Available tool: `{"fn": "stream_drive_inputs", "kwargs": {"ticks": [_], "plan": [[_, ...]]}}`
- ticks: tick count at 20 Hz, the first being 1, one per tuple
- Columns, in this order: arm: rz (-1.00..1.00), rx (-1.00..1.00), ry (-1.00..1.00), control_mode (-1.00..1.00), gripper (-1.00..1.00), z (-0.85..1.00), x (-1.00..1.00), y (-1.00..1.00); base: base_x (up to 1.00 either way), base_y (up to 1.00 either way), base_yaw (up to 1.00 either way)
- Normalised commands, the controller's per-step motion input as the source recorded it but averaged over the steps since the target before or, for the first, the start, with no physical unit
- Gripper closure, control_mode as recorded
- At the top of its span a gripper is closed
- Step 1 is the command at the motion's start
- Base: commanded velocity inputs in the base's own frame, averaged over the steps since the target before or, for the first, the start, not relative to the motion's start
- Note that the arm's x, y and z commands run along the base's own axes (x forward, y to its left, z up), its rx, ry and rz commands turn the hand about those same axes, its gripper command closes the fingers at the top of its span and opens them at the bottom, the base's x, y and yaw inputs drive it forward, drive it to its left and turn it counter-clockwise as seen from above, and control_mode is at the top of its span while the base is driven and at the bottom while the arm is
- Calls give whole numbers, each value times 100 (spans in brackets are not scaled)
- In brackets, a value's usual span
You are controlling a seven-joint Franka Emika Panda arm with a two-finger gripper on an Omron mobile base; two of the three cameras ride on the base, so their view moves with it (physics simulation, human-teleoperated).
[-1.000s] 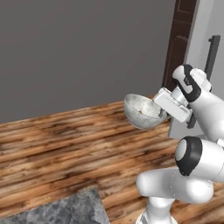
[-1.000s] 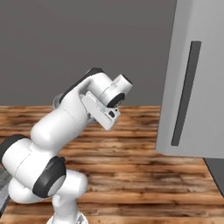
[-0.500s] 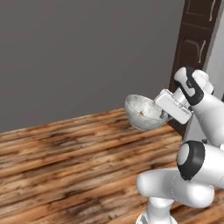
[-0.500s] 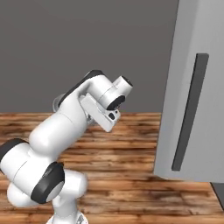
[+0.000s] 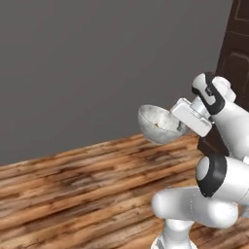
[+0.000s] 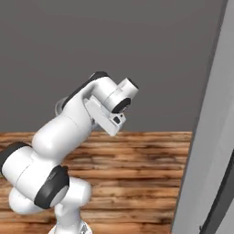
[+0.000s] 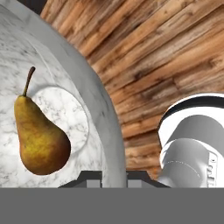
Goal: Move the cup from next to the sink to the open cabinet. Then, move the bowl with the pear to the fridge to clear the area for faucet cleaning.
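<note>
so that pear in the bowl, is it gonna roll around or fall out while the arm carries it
The pear lies loose on its side on the bowl's glossy marbled bottom, so it would probably slide or rock with any tilt. The walls look deep, so falling out seems unlikely. The gripper pinches just the rim, so a jolt could tip the bowl.

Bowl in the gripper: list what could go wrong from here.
1. The gripper is shut on just one side of the bowl's rim, high above the wooden floor; a slip would likely drop it.
2. The pear lies loose inside; tilting could roll it out.
3. The fridge stands close; a swing might clip it.
</note>
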Motion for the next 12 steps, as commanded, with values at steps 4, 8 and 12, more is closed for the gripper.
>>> {"fn": "stream_drive_inputs", "kwargs": {"ticks": [4, 8, 12], "plan": [[0, 0, 0, 100, 100, 0, 0, 0, 100, 8, -35], [0, 0, 0, 100, 100, 0, 0, 0, 99, 6, -60], [0, 0, 0, 100, 100, 0, 0, 0, 54, 0, -79]]}}
